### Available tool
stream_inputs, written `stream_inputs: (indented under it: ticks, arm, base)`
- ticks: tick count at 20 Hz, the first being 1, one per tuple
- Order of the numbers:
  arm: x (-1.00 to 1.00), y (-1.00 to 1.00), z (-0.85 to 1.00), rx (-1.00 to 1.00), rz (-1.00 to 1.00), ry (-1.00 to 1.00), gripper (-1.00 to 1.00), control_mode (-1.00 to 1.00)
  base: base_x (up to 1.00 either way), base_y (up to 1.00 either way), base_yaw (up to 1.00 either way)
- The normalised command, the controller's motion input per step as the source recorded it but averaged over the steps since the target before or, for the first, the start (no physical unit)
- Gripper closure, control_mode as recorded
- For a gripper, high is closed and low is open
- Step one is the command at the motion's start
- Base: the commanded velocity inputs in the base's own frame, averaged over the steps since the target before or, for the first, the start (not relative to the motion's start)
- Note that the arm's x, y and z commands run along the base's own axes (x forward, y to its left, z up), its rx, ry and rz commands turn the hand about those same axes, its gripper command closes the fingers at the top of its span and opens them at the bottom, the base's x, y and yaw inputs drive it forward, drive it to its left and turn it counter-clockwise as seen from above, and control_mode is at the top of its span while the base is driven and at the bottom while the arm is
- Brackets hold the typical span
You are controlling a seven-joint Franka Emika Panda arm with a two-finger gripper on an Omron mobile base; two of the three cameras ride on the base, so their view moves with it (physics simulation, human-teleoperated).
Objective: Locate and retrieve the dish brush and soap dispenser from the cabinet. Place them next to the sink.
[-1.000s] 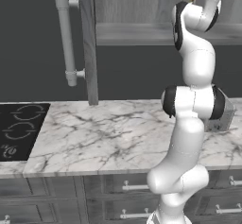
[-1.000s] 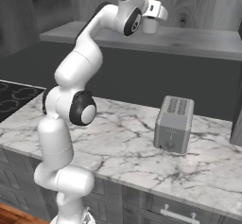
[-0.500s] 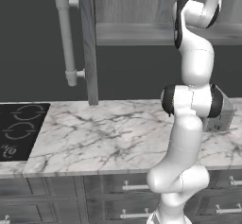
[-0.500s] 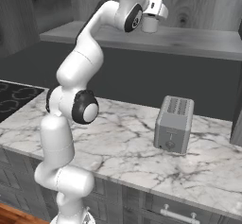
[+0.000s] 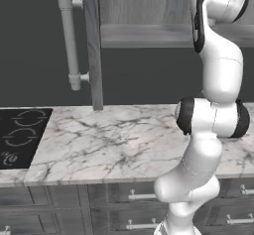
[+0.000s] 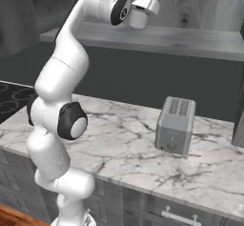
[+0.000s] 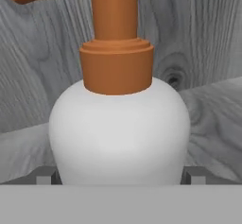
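Observation:
The soap dispenser (image 7: 120, 128), a white rounded bottle with an orange pump top, is held upright off the cabinet shelf (image 7: 212, 114) right in front of the hand camera. My gripper (image 7: 120, 176) is closed on it, and its dark fingertips (image 7: 45, 176) sit low on either side of the bottle's body, squeezing it. From the right base view my hand (image 6: 141, 5) is raised to the cabinet shelf (image 6: 190, 38), with a bit of orange just above it. The cabinet door (image 5: 92, 45) with its pale bar handle (image 5: 67, 35) stands open at the left. The dish brush and the sink are out of view.
A grey toaster (image 6: 176, 125) stands on the white marble counter (image 6: 128, 148) to the right of the arm. The black stovetop (image 5: 20, 136) lies at the counter's left end. Grey drawers (image 5: 134, 197) run below the counter edge.
My hand has crept a little higher and back away from the shelf. The jaws have stayed closed around the bottle.

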Motion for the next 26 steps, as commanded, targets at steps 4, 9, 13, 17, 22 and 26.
stream_inputs:
  ticks: [4, 9, 13, 17, 22, 26]
  arm:
    - [-1.00, 0.38, 0.00, 0.01, 0.00, -0.14, 1.00, -1.00]
    - [-1.00, 0.48, 0.00, -0.04, 0.01, -0.06, 1.00, -1.00]
    - [-1.00, 0.47, 0.10, -0.09, 0.02, -0.01, 1.00, -1.00]
    - [-0.85, 0.25, 0.12, 0.00, -0.09, -0.04, 1.00, -1.00]
    - [-0.83, 0.11, 0.00, 0.03, -0.14, 0.05, 1.00, -1.00]
    - [-0.91, 0.41, 0.01, -0.02, 0.01, 0.24, 1.00, -1.00]
  base:
    - [0.00, 0.00, 0.00]
    - [0.00, 0.00, 0.00]
    - [0.00, 0.00, 0.00]
    - [0.00, 0.00, 0.00]
    - [0.00, 0.00, 0.00]
    - [0.00, 0.00, 0.00]
